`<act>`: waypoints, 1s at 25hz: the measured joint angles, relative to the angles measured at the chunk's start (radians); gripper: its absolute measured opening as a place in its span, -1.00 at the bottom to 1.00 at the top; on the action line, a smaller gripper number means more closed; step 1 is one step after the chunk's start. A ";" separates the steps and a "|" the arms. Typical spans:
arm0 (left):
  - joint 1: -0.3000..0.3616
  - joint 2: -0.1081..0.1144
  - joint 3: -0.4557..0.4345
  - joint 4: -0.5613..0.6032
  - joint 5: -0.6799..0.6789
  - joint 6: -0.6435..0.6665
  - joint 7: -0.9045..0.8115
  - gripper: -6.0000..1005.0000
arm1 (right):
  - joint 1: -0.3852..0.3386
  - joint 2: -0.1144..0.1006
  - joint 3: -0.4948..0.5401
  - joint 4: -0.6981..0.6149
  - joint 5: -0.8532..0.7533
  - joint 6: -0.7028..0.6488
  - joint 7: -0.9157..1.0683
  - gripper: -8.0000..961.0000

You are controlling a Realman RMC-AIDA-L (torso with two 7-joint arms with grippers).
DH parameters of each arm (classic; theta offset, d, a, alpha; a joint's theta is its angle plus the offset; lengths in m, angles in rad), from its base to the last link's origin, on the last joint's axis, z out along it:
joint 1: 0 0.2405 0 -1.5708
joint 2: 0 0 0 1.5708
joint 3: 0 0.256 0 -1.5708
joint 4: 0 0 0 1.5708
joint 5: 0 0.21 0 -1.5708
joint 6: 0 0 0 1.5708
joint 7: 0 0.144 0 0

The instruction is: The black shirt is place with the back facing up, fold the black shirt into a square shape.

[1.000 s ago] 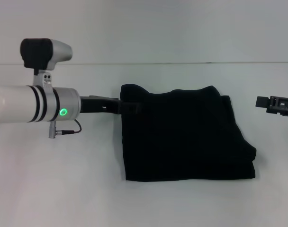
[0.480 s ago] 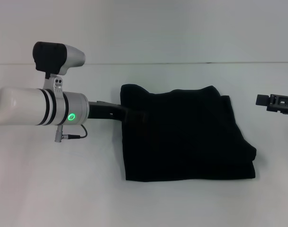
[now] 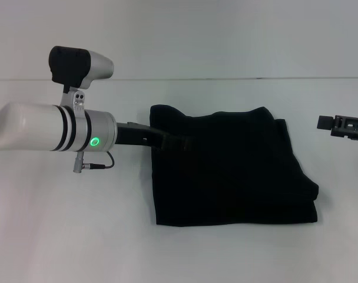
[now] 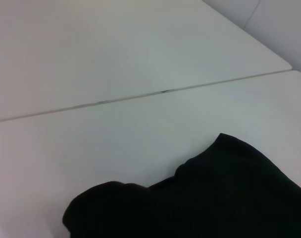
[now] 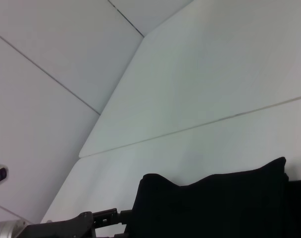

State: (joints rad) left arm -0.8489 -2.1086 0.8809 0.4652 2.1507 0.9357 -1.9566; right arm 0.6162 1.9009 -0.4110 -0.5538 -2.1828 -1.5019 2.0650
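While one black shirt lies folded, left hand over it, right hand apart

Plain black shirt on white table; arm's green light.

A plain white bench carried everything, with a thin seam running across it toward the far side, seen in all three views. The shirt lay directly on it, right of centre in the head view, folded into a rough rectangle with layered edges showing along its right side. Its far edge was wavy, its near edge straight.
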 joint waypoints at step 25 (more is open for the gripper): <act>0.005 -0.001 0.032 0.001 0.001 -0.055 -0.004 0.28 | -0.004 -0.001 0.000 0.000 0.000 0.000 -0.003 0.75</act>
State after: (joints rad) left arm -0.8436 -2.1092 0.9133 0.4661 2.1517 0.8809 -1.9605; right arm 0.6125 1.9002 -0.4110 -0.5540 -2.1829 -1.5018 2.0617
